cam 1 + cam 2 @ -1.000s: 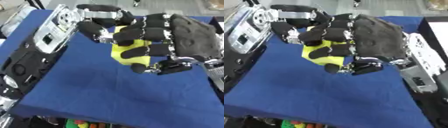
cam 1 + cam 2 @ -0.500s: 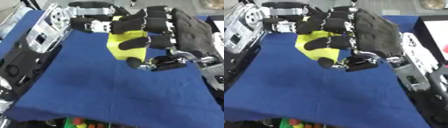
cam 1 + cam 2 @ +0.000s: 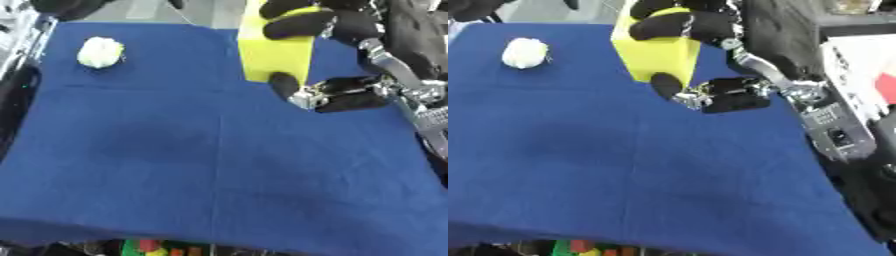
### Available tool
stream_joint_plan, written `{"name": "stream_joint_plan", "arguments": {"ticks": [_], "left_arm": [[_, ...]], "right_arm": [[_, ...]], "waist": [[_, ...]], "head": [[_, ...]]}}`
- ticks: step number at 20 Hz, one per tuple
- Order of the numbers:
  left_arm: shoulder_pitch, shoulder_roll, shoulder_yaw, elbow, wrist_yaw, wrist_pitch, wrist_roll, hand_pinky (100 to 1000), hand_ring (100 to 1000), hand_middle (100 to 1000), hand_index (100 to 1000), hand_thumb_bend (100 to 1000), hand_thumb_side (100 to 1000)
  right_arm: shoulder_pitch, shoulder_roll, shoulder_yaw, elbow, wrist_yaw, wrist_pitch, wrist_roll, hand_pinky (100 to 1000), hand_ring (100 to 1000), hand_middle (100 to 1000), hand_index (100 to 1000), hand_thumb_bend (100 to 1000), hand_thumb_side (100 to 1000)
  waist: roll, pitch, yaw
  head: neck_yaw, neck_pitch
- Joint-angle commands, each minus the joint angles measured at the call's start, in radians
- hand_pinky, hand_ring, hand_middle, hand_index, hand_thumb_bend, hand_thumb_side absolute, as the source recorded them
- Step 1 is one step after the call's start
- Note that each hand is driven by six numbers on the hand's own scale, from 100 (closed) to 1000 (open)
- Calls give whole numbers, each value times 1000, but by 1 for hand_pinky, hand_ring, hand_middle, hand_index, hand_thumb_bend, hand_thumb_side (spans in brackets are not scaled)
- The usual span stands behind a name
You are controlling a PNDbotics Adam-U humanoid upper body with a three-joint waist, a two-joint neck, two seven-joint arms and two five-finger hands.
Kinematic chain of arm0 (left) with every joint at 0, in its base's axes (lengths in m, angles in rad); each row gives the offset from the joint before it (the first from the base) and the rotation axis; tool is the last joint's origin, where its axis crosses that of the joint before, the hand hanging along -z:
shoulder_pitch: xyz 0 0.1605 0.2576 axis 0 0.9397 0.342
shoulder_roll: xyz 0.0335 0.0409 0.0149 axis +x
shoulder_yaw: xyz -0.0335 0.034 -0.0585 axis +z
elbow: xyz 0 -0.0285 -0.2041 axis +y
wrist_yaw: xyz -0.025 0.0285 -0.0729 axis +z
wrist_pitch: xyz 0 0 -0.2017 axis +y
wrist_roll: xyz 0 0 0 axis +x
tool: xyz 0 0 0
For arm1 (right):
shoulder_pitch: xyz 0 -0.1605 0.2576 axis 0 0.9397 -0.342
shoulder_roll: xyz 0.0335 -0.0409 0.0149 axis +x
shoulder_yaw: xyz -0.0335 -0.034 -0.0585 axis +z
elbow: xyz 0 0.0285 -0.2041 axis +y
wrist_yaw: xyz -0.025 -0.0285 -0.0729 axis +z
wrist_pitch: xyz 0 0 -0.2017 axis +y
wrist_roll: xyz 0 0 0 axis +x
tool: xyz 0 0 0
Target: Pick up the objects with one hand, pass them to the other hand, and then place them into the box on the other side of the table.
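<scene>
The yellow block [image 3: 276, 55] is off the table, raised over the far middle part of the blue cloth [image 3: 219, 165], and your right hand [image 3: 710, 30] has it: dark fingers are curled across its upper front face and the thumb presses under its lower edge. No other hand touches the block.

Your left hand [image 3: 66, 6] shows only as a dark shape at the far left corner; whether its fingers are open or curled cannot be told from either view.

A small white, crumpled object [image 3: 101, 52] lies on the cloth at the far left, well apart from the block and untouched.

To the right of the cloth, beyond the right forearm, a white surface with a red patch [image 3: 859, 65] is partly in view. It may be the box, but that is not certain.

Judgement: the block sits wholly in the right hand, so the placing step is in hand. Your next move calls for carrying the block rightward past the cloth edge, bringing it over the box opening, and only then uncurling the fingers. The white object remains to be collected afterwards
</scene>
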Motion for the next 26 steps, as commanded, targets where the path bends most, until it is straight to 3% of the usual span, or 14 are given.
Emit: {"name": "stream_joint_plan", "arguments": {"ticks": [1, 6, 11, 14, 16, 21, 22, 23, 26], "left_arm": [[25, 66, 85, -27, 41, -2, 82, 793, 677, 642, 808, 135, 1000], [122, 76, 165, -69, 64, 13, 164, 787, 668, 633, 802, 128, 1000], [242, 43, 224, -124, 41, 39, 202, 783, 662, 626, 798, 123, 1000], [301, 14, 254, -158, 22, 56, 218, 781, 657, 621, 796, 119, 1000], [336, -3, 273, -180, 14, 62, 230, 781, 655, 619, 794, 119, 1000], [394, -27, 302, -211, -5, 77, 250, 780, 652, 617, 794, 117, 1000], [400, -29, 305, -215, -8, 79, 252, 780, 652, 616, 794, 117, 1000], [404, -32, 308, -219, -10, 82, 255, 779, 652, 616, 794, 116, 1000], [414, -38, 312, -223, -14, 89, 258, 779, 652, 616, 794, 113, 1000]], "right_arm": [[0, -86, -62, 4, -58, 54, -16, 546, 534, 694, 821, 100, 100], [29, -178, -172, 141, -116, 163, -54, 586, 565, 649, 875, 100, 100], [-8, -210, -293, 492, -62, 247, -67, 631, 601, 618, 927, 100, 100], [-40, -200, -371, 739, -2, 299, -91, 676, 639, 602, 991, 100, 237], [-57, -193, -423, 888, 28, 341, -120, 713, 676, 600, 1000, 100, 275], [-74, -197, -483, 1139, 69, 404, -157, 858, 869, 744, 1000, 100, 263], [-73, -201, -483, 1165, 76, 402, -149, 904, 929, 792, 1000, 100, 348], [-70, -207, -480, 1187, 87, 400, -136, 981, 996, 832, 1000, 100, 534], [-63, -222, -482, 1215, 121, 388, -108, 1000, 1000, 880, 1000, 100, 719]], "waist": [[-2, -21, 3], [-10, -20, 11], [-14, -17, 25], [-12, -14, 35], [-11, -11, 41], [-11, -7, 53], [-11, -7, 54], [-12, -7, 55], [-14, -9, 56]], "head": [[-41, 4], [-127, 1], [-188, -7], [-208, -9], [-217, -9], [-232, -6], [-232, -5], [-231, -4], [-228, -4]]}}
